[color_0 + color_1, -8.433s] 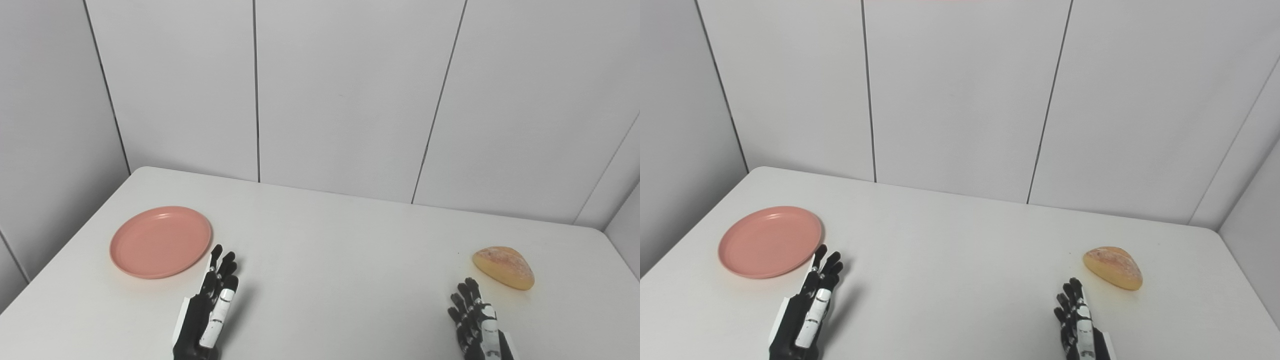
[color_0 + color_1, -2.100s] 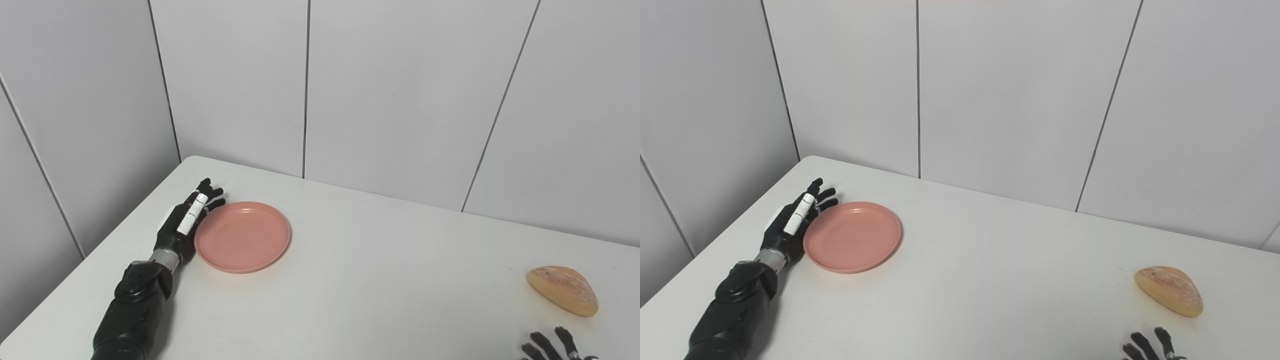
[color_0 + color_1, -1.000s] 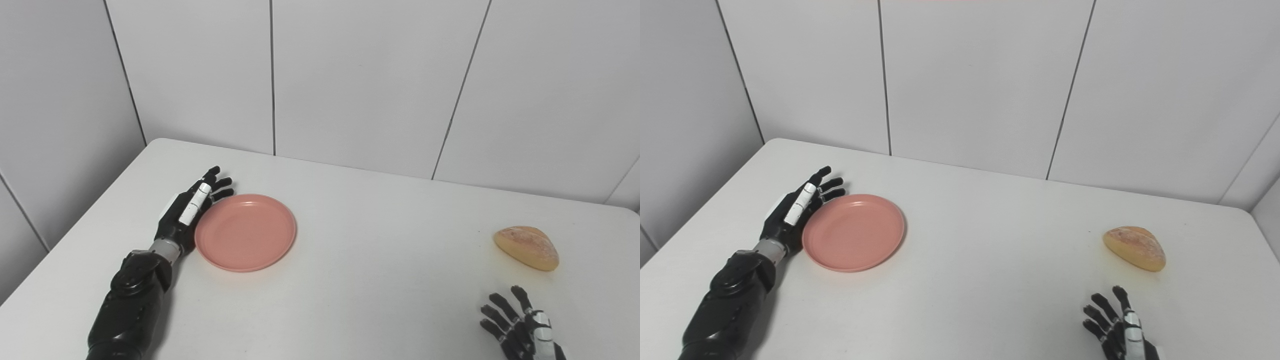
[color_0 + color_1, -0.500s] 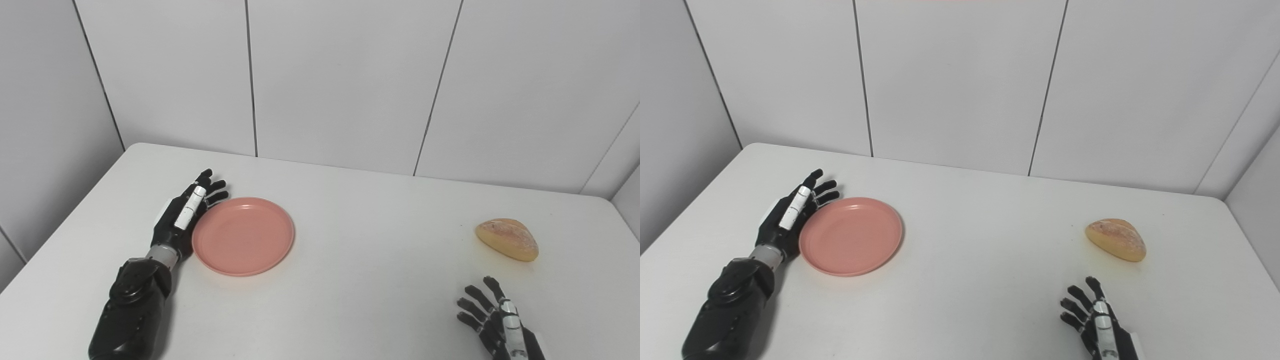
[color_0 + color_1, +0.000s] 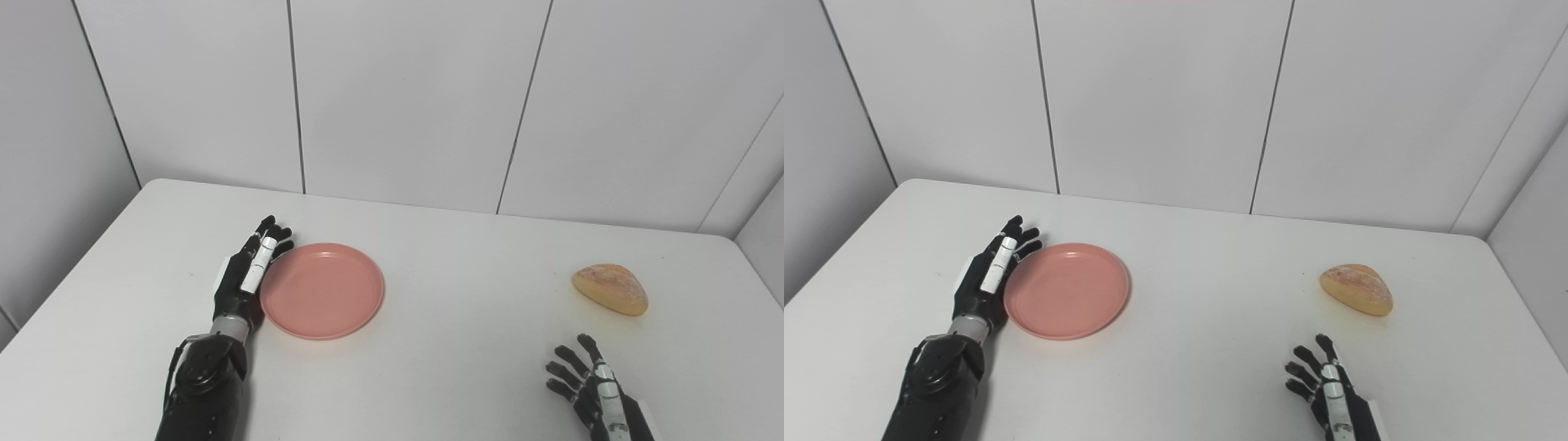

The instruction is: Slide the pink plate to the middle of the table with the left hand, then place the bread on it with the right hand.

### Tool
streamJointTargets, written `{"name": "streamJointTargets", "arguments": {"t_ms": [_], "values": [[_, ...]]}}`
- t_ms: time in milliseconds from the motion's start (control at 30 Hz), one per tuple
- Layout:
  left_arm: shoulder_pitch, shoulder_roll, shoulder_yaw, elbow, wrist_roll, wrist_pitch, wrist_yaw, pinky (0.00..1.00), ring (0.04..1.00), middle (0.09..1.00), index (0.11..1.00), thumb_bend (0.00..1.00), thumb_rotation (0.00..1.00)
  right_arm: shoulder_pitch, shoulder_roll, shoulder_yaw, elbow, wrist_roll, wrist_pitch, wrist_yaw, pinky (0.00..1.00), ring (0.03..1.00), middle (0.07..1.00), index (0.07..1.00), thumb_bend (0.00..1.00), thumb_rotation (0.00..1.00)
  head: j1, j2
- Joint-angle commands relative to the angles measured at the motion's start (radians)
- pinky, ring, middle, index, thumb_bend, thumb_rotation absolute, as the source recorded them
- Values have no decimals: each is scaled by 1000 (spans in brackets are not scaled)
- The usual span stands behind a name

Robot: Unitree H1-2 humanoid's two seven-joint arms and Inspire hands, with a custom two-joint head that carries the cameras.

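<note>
Count on the white surface [image 5: 465, 343]: 1 pink plate [image 5: 322, 290], 1 bread [image 5: 610, 289]. 2 robot hands in view: 1 left hand [image 5: 245, 275], 1 right hand [image 5: 597, 398]. Behind: wall w/ several panel seams, not counted exactly.

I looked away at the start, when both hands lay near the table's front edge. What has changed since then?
The left hand went round to the pink plate's left rim and, open, pushed it rightward toward the table's middle; it isn't there yet. Nothing was grasped. The bread lies where it was, and the right hand waits open near the front edge.
</note>
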Motion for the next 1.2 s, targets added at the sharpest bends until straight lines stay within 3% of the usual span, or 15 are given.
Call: {"name": "streamJointTargets", "arguments": {"t_ms": [0, 467, 867, 1167], "values": [[2, -20, -17, -19, 12, 31, 9, 775, 810, 818, 878, 830, 706, 2, 17, 28, 5, -7, 25, 24, 781, 819, 857, 954, 811, 939, -8, 2], [-16, -43, -60, 21, 17, 16, -14, 756, 801, 809, 891, 828, 711, -6, 57, 48, 16, -41, 21, 13, 773, 812, 850, 944, 865, 908, -86, 1], [-37, -73, -70, 56, 24, -4, -8, 790, 811, 818, 895, 825, 708, -6, 76, 61, 28, -70, 1, 14, 768, 813, 848, 947, 849, 915, -112, -13], [-41, -95, -53, 64, 18, -14, -3, 814, 823, 828, 909, 816, 705, -9, 95, 80, 42, -98, -17, 8, 756, 802, 839, 947, 817, 920, -189, -15]]}}
